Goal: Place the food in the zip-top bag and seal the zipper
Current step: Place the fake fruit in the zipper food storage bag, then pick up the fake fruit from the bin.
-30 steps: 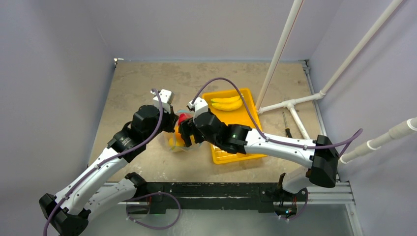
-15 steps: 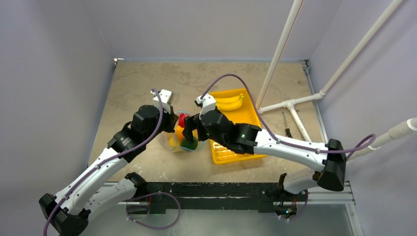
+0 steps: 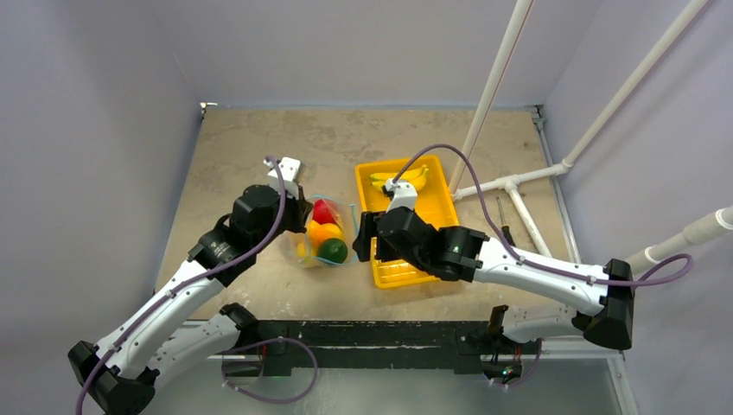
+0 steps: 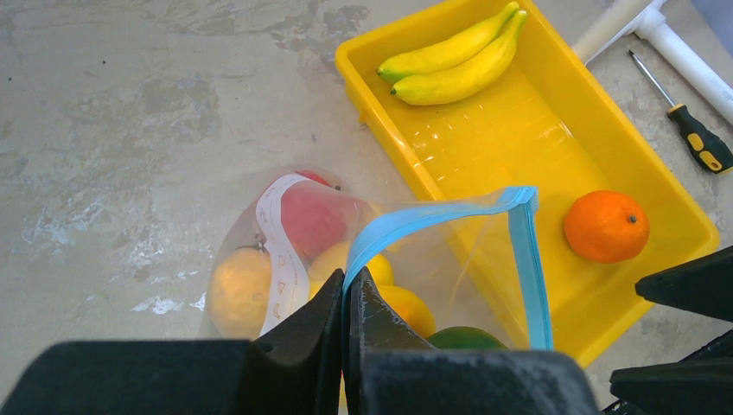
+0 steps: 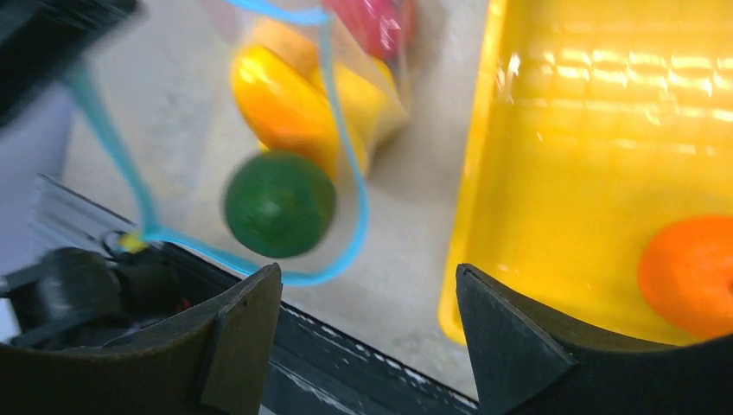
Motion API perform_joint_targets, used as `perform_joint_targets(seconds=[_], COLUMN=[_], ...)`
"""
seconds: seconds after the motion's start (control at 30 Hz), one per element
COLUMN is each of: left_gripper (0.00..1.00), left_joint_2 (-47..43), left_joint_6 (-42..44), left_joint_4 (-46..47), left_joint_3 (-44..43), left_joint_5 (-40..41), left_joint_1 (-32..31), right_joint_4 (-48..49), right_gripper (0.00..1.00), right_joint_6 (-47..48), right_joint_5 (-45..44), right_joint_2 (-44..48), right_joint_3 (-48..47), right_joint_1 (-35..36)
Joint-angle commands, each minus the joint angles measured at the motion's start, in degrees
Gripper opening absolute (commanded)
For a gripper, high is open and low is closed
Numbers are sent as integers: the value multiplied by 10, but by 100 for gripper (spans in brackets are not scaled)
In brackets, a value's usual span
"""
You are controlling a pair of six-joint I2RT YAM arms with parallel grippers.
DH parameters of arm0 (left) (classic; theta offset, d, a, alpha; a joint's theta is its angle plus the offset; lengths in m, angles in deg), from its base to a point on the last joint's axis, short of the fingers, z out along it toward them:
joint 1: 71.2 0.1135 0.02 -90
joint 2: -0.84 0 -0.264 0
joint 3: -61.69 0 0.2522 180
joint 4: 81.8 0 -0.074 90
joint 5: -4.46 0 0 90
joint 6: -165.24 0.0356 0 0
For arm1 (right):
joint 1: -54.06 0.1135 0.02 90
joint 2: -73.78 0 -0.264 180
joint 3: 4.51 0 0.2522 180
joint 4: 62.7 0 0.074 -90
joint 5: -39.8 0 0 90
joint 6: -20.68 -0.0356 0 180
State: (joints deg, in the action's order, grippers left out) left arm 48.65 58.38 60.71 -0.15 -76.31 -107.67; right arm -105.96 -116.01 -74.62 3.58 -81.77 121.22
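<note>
The clear zip-top bag (image 3: 327, 238) stands on the table left of the tray, its mouth held open. My left gripper (image 4: 348, 281) is shut on the teal zipper (image 4: 432, 216) at the bag's left edge. Inside the bag lie a red fruit (image 4: 307, 216), orange and yellow ones (image 3: 324, 232) and a green one (image 5: 278, 203). My right gripper (image 5: 367, 275) hangs open with nothing between its fingers, over the gap between the bag and the yellow tray (image 3: 436, 207). In the tray lie bananas (image 4: 454, 60) and an orange (image 4: 606, 226).
A screwdriver (image 3: 503, 218) lies right of the tray beside white pipes (image 3: 510, 186). Lavender walls close in the table on the left, back and right. The black mounting rail (image 3: 380, 333) runs along the near edge.
My right gripper pulled out of the bag mouth and moved right toward the tray, leaving the green fruit in the bag. The left gripper kept its hold on the zipper.
</note>
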Motion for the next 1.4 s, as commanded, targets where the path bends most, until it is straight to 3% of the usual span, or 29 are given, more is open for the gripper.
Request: perform_joint_targets(seconds=[0.0,0.13,0.27,0.6,0.87,1.37], left_gripper=[0,0,0,0,0,0], left_joint_2=[-13,-16,-17,-17,-15,-23], left_joint_6=[5,5,5,4,4,3], left_joint_4=[5,5,5,7,7,10], left_joint_3=[-12,-11,-12,-12,-12,-11], left_joint_5=[8,8,6,0,-4,-17], left_joint_1=[-2,-1,-2,-2,-1,-2], right_joint_4=[-67,-106,-172,-174,-175,-175], right_gripper=[75,74,83,91,99,99], right_joint_6=[-77,-140,-211,-217,-227,-227], right_joint_5=[23,21,-28,-89,-100,-88], right_joint_2=[14,22,15,27,38,-92], right_joint_3=[43,77,82,85,87,88], right_joint_1=[1,0,-8,-130,-185,-207])
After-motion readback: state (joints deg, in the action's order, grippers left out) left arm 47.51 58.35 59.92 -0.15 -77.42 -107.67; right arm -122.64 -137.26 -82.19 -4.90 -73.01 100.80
